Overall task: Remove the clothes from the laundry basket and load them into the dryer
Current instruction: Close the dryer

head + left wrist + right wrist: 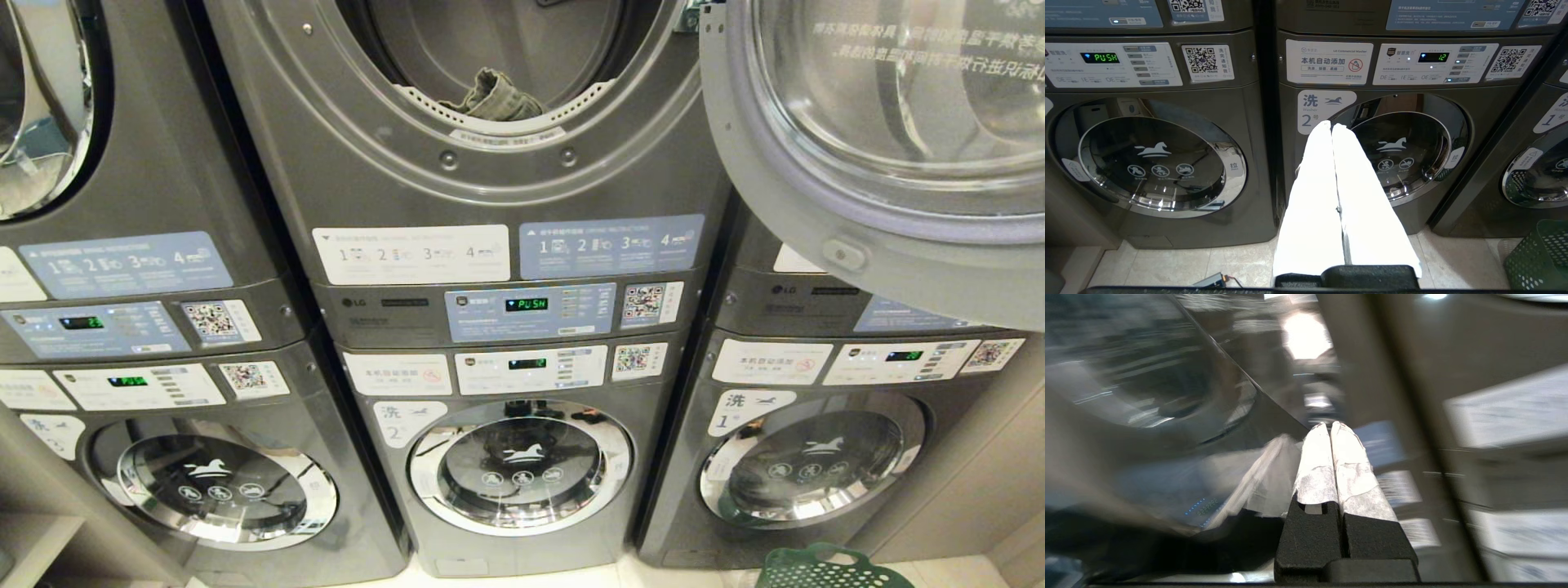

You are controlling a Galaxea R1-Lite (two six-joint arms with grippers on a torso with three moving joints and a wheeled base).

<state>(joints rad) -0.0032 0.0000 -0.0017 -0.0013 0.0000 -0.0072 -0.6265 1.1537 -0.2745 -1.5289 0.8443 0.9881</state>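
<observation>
The dryer (490, 163) is the big top machine in the middle, and its round door (882, 155) hangs open on the right. One bunched cloth (496, 96) lies inside at the front lip, so I think loading has started. The green laundry basket (820, 569) sits on the floor below the door, and the right gripper (1331, 426) and the left gripper (1332, 125) are both pinched closed with nothing in them.

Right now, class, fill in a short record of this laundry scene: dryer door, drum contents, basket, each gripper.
dryer door: door swung open, at the right of the head view
drum contents: one greyish garment lying at the drum's front lip
basket: green laundry basket on the floor at lower right; its contents not visible
left gripper: left gripper shut, empty, pointing at the lower washer
right gripper: right gripper shut, nothing visibly held, near the machines; view blurred
</observation>
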